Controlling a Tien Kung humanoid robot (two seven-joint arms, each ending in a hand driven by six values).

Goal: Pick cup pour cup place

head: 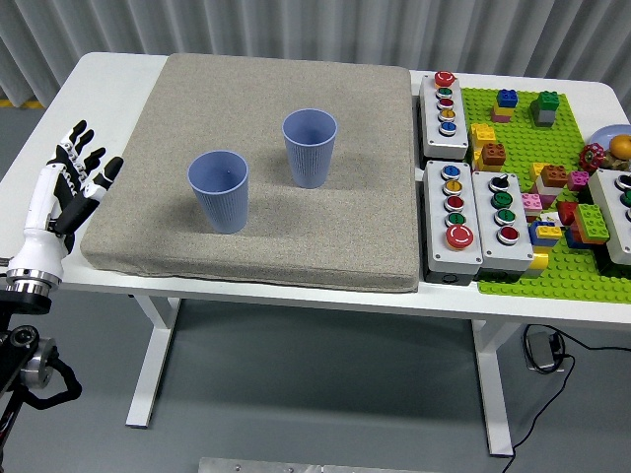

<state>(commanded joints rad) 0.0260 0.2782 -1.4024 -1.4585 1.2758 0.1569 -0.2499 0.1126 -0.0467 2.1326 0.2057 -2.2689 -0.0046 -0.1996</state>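
Two blue ribbed cups stand upright on a beige mat (296, 246). The nearer cup (220, 191) is at the mat's left centre; the farther cup (310, 148) stands behind it and to the right. My left hand (77, 175), white and black, hovers at the table's left edge, well left of the nearer cup. Its fingers are spread and hold nothing. The cups look empty. My right hand is out of view.
White button boxes (444, 116) (453, 217) (504, 207) sit right of the mat. A green brick baseplate (572, 266) with several coloured bricks fills the table's right end, with another box (619, 212) at the edge.
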